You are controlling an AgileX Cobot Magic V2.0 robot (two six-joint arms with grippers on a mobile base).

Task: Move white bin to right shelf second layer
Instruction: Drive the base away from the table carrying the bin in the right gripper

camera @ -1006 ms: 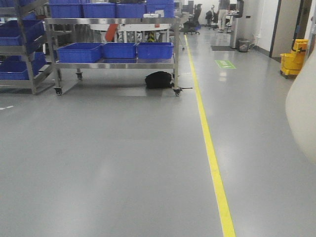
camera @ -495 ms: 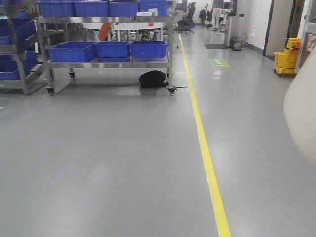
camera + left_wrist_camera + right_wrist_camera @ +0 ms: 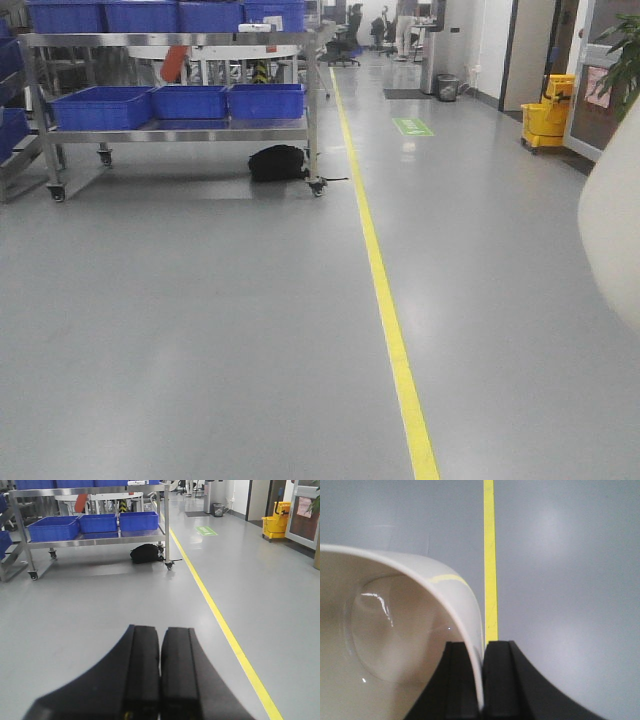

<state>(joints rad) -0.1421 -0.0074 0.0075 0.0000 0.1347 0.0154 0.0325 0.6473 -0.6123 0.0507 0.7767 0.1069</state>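
Glossy cream-white plastic bin (image 3: 395, 645) — wall pinched between the closed fingers of the right gripper (image 3: 484, 680), shown right of the yellow floor line (image 3: 385, 320) in the front view. Left gripper (image 3: 160, 672): fingers pressed together, nothing held. Wheeled steel cart (image 3: 180, 134), left of the line, is found shifted leftward against the earlier frames — a rightward turn is judged. Roller shelf in view; placement is pending.

Cream-white bin (image 3: 395, 630); blue crates (image 3: 105, 107); yellow floor line (image 3: 387, 310).
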